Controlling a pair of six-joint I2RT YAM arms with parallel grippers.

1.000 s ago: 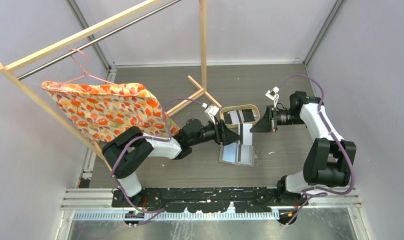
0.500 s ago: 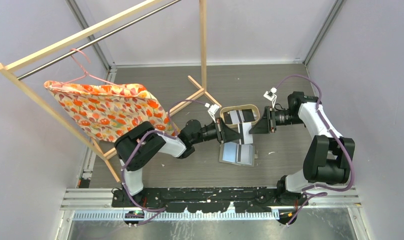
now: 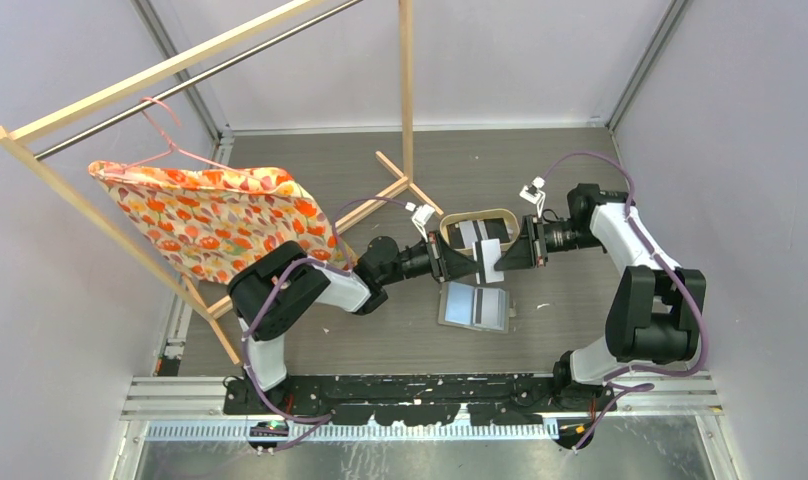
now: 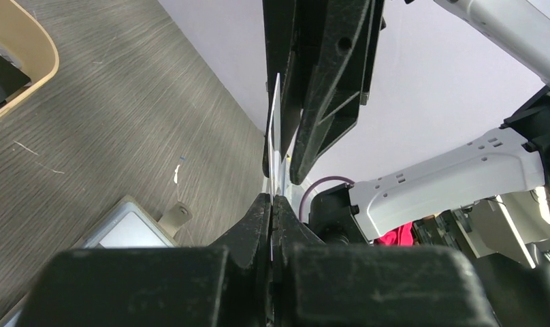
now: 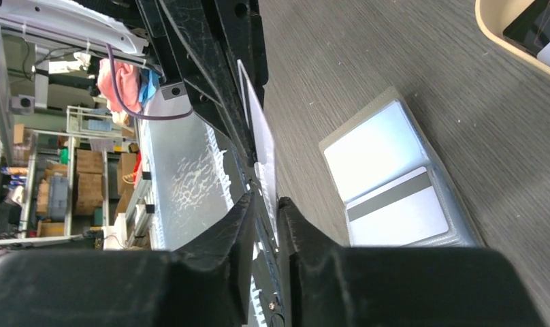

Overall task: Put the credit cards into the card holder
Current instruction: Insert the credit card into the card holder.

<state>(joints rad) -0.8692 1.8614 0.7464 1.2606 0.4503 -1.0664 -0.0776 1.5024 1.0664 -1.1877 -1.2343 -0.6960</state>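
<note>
Card holder, flat grey-taupe folding wallet: lies open on the grey wood-grain tabletop, just on the near side of the oval light-wood tray; a whitish striped card sits inside it. Left pincer: clamped tight on one edge of a thin white plastic credit card, held off the tabletop between tray and holder. Right pincer: jaws slightly apart around the card's opposite edge.

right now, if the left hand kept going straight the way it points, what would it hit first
The right hand, which faces it nearly tip to tip. The white card pinched in the left hand reaches in between the right hand's fingers, so hardly any travel looks free.
</note>
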